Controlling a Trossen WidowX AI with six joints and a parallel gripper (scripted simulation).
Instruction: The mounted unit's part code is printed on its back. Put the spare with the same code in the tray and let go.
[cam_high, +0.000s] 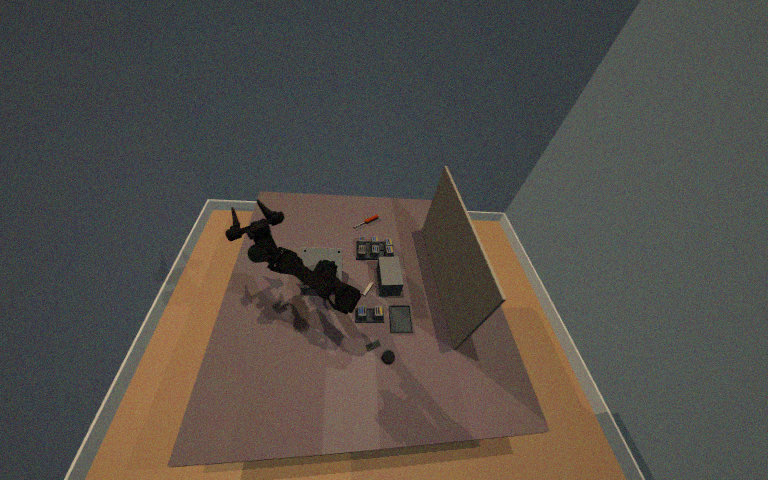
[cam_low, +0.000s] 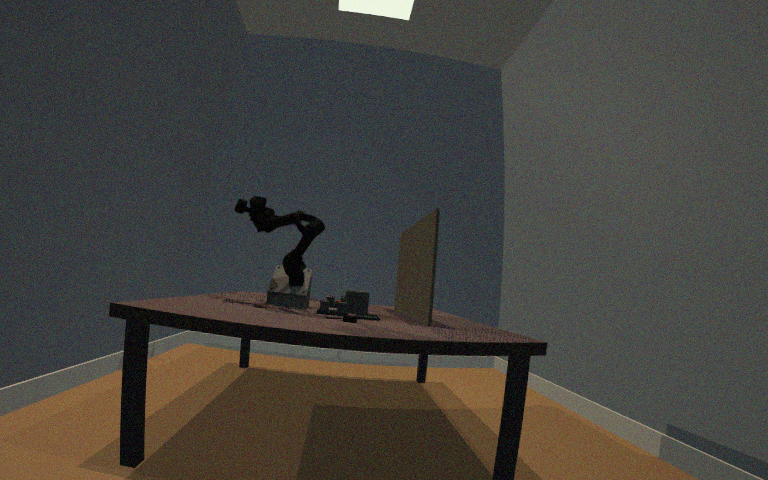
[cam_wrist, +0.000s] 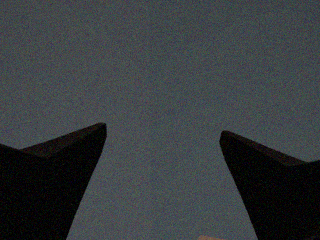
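My gripper (cam_high: 245, 204) (cam_wrist: 165, 133) is open and empty, raised over the table's far left, away from the spares and tray. A grey box (cam_high: 389, 271) (cam_low: 357, 302), seemingly the mounted unit, stands mid-table; its back and any code cannot be read. A dark rack (cam_high: 365, 256) behind it holds several small spares with white, blue and yellow marks. A smaller rack (cam_high: 369, 318) in front holds a blue-marked spare (cam_high: 361, 311) and a yellow-marked spare (cam_high: 378, 311). Their codes are too small to read. The shallow grey tray (cam_high: 400, 319) beside the smaller rack looks empty.
A tall upright panel (cam_high: 461, 260) (cam_low: 416, 268) stands right of the box. A red-handled screwdriver (cam_high: 370, 219) lies behind the larger rack. A pale piece (cam_high: 367, 288) lies left of the box. A small dark block (cam_high: 372, 345) and a black round object (cam_high: 387, 357) are in front.
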